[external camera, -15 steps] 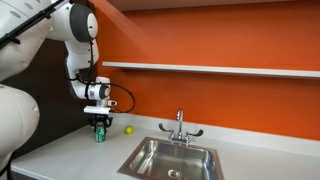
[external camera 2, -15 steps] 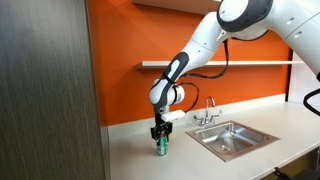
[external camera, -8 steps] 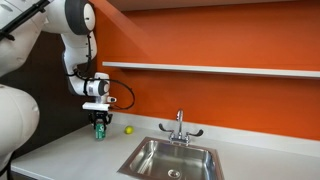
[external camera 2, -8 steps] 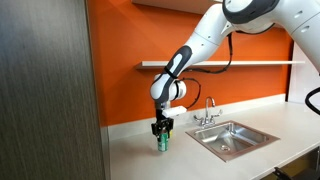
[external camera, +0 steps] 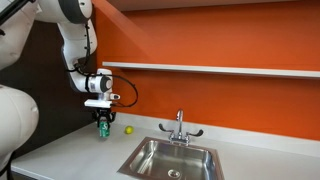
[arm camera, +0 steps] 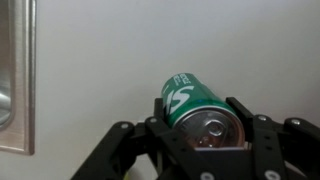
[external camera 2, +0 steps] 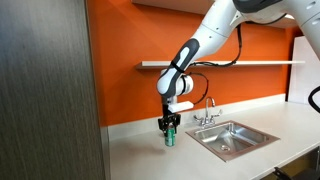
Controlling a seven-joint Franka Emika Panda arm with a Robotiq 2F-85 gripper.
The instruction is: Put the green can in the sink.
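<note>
The green can point(external camera: 103, 128) hangs upright in my gripper point(external camera: 103, 124), lifted a little above the white counter, left of the sink point(external camera: 172, 158). In the other exterior view the can point(external camera 2: 170, 137) sits in the gripper point(external camera 2: 170, 130) just left of the sink point(external camera 2: 232, 137). In the wrist view the can point(arm camera: 190, 102) lies between my fingers point(arm camera: 243, 118), its silvery top towards the camera; the gripper point(arm camera: 201, 125) is shut on it. The sink rim point(arm camera: 12, 70) shows at the left edge.
A small yellow-green ball point(external camera: 128, 129) lies on the counter by the orange wall. A chrome two-handled faucet point(external camera: 180, 127) stands behind the basin. A shelf point(external camera: 210, 69) runs along the wall above. A dark cabinet point(external camera 2: 45, 90) stands at the counter's end.
The arm has lifted the can off the counter and carried it a little towards the sink.
</note>
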